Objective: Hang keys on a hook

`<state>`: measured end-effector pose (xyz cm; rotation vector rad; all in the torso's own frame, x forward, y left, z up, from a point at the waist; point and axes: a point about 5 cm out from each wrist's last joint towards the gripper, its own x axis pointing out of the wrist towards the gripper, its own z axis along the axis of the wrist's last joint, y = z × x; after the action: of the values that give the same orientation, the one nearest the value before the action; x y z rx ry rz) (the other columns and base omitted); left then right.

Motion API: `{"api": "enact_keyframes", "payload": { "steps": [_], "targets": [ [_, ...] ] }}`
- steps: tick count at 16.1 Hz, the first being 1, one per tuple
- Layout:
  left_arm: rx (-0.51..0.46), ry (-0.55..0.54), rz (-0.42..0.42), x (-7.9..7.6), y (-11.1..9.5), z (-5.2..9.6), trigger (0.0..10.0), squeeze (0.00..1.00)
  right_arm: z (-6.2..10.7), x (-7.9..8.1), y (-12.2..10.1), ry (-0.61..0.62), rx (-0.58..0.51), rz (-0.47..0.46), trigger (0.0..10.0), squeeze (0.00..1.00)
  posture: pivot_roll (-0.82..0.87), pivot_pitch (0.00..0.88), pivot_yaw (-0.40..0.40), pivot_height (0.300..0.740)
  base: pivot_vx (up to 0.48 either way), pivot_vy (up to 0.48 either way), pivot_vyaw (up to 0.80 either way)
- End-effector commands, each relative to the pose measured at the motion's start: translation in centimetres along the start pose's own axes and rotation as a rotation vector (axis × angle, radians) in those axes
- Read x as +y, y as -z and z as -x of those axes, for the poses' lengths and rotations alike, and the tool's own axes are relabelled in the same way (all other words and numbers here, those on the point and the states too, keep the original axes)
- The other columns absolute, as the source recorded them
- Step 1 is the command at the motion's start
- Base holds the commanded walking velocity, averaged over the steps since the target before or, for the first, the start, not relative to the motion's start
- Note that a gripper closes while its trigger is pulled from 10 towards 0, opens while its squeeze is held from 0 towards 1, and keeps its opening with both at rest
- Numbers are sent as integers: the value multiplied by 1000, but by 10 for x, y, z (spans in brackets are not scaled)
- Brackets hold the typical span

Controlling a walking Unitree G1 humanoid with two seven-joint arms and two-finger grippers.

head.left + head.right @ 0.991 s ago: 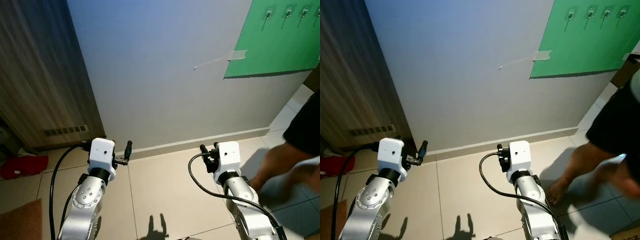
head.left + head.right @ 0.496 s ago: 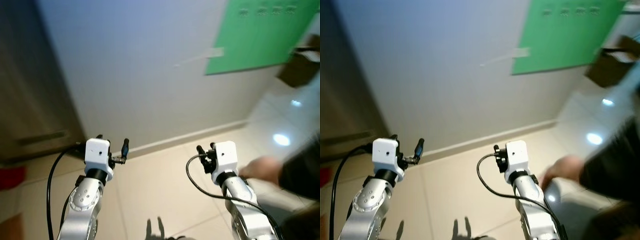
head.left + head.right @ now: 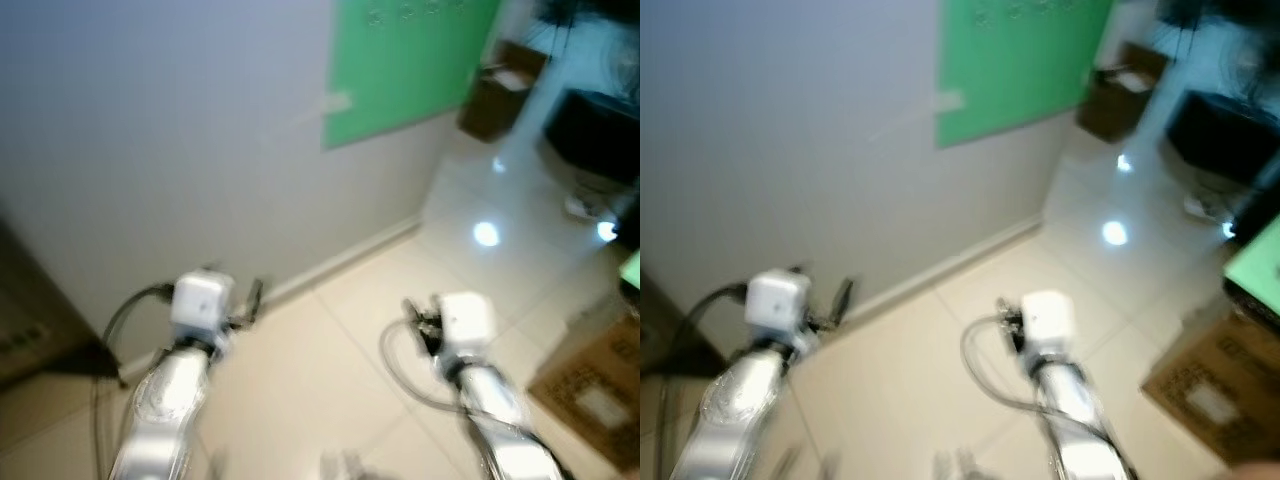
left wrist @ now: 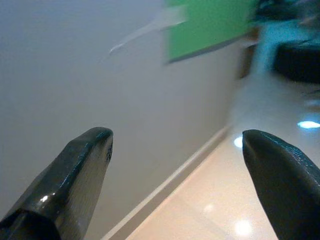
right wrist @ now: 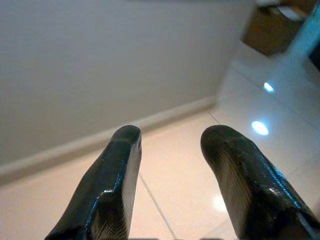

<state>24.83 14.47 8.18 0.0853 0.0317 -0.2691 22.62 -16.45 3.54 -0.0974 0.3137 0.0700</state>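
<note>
The picture is blurred by motion. A green board (image 3: 410, 60) hangs on the pale wall at the upper right, with a row of small hooks (image 3: 405, 12) smeared along its top. Both arms are held out low over the beige tile floor, well below and short of the board. My left gripper (image 4: 177, 137) is open wide, with nothing between its fingers and the wall and board ahead of it. My right gripper (image 5: 173, 134) is open with a narrower gap, empty, pointing at the baseboard and the floor.
A cardboard box (image 3: 590, 390) stands on the floor at the lower right. A brown box (image 3: 495, 95) sits by the wall past the board, with a dark object (image 3: 595, 130) beside it. A dark wooden cabinet (image 3: 30, 330) is at the left edge.
The whole view has swung to the right, so the board now sits nearer the middle. The person at the right is gone from view. Both arms have swung along with the view.
</note>
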Motion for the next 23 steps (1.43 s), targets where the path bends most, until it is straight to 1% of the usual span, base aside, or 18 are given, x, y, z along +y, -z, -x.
{"api": "enact_keyframes", "payload": {
  "steps": [1, 5, 6, 9, 12, 18, 21, 23],
  "targets": [
    [8, -14, -33, 9, 1, 4, 10000, 0, -3, 8, -14, -17, -58, -6, 10000, 0, -37, 0, -18, 740, 394, 0, -800],
    [8, 20, -35, 7, 0, 0, 10000, 0, -2, 6, -14, 15, -63, -13, 10000, 0, -62, 0, 12, 740, 397, 0, -800],
    [9, 36, -39, 5, 0, -1, 10000, 0, 0, 4, -14, 32, -63, -19, 10000, 0, -63, 0, 16, 740, 394, 0, -800],
    [7, 36, -40, 5, 1, -1, 10000, 0, 2, -1, -11, 59, -54, -25, 10000, 0, -63, 0, 10, 740, 389, 0, -800],
    [5, 33, -38, 5, 1, 0, 10000, 0, 1, -1, -13, 58, -60, -23, 10000, 0, -59, 0, 3, 740, 384, 0, -800],
    [-2, 48, -44, 4, 0, -3, 10000, 0, 1, -1, -16, 65, -72, -25, 10000, 0, -71, 0, 12, 740, 382, 0, -800],
    [-7, 56, -44, 2, 0, -6, 10000, 0, -1, -5, -20, 75, -85, -29, 10000, 0, -81, 0, 16, 740, 382, 0, -800],
    [-12, 55, -40, 1, -1, -9, 10000, 0, -3, -7, -23, 90, -93, -62, 10000, 0, -86, 0, 19, 740, 384, 0, -800]
  ]
}}
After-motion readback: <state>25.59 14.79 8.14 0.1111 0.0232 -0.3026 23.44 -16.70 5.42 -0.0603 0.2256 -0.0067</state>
